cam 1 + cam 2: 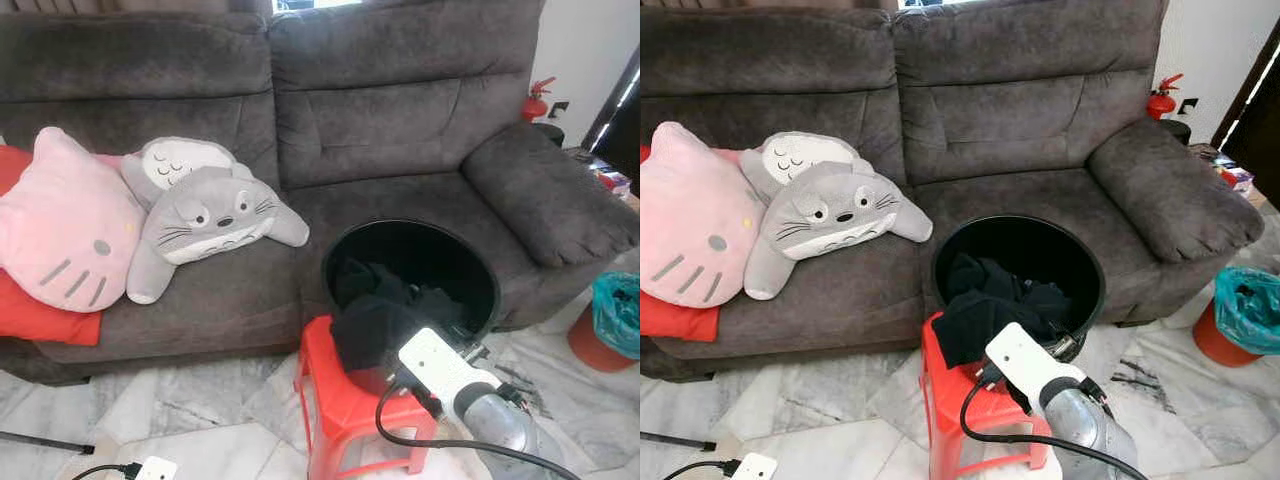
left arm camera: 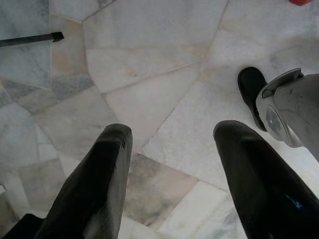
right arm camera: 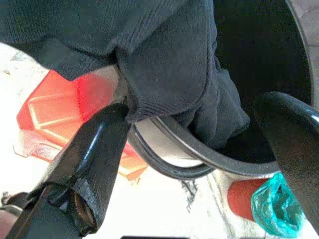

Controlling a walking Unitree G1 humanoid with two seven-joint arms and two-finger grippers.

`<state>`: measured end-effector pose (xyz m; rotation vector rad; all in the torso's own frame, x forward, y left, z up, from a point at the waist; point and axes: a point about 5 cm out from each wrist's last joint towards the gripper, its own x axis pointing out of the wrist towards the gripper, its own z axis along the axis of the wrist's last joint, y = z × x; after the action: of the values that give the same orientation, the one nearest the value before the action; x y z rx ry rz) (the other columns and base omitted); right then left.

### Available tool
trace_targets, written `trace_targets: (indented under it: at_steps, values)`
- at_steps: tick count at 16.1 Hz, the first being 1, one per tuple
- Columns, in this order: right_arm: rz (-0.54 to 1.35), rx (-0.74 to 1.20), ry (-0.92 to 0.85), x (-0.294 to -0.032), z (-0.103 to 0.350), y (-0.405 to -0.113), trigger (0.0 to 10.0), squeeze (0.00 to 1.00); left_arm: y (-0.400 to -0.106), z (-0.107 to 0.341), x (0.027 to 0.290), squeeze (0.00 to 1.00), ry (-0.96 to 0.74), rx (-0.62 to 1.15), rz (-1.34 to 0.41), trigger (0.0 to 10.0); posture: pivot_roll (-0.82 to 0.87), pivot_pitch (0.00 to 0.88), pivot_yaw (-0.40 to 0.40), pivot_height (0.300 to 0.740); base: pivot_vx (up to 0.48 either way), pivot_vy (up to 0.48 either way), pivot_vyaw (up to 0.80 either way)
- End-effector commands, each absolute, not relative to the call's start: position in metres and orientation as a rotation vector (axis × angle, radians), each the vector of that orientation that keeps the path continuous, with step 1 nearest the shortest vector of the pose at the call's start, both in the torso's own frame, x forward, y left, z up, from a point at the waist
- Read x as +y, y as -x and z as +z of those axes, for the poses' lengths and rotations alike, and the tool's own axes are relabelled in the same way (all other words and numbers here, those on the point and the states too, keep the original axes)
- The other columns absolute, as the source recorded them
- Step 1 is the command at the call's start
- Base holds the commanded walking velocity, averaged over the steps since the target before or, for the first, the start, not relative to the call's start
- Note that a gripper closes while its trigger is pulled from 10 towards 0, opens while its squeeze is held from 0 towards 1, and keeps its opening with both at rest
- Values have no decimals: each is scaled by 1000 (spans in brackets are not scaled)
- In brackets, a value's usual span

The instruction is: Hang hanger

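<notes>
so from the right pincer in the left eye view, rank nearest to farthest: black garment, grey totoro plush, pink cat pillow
1. black garment, draped over the bucket rim right at the right pincer
2. grey totoro plush, sofa seat, to the left
3. pink cat pillow, far left sofa end

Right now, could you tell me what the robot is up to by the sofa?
The robot's right gripper is reaching, jaws open, at the rim of a round black laundry basket that sits on a red plastic stool in front of the grey fabric sofa. Dark knitted clothing spills over the basket's edge, between the open jaws but not gripped. The left gripper hangs idle, jaws open, over the marble floor. I cannot make out a hanger.
</notes>
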<state>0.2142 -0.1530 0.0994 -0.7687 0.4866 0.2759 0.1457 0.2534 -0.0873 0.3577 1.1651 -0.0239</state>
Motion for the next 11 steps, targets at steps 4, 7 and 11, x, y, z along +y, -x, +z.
trace_targets:
  at_steps: [4, 7, 11]
  values:
    - [294, 484, 765, -150, 99, -215, 10000, 0, -143, -88, 254, 0, -360, 1177, -24, 10000, -252, 0, 20, 740, 0, 0, 0]
    - [326, 542, 794, -152, 89, -210, 10000, 0, -143, -88, 254, 0, -358, 1177, -25, 10000, -252, 0, 20, 740, 0, 0, 0]
    - [355, 500, 784, -146, 93, -213, 10000, 0, -143, -88, 254, 0, -357, 1176, -23, 10000, -252, 0, 19, 740, 0, 0, 0]
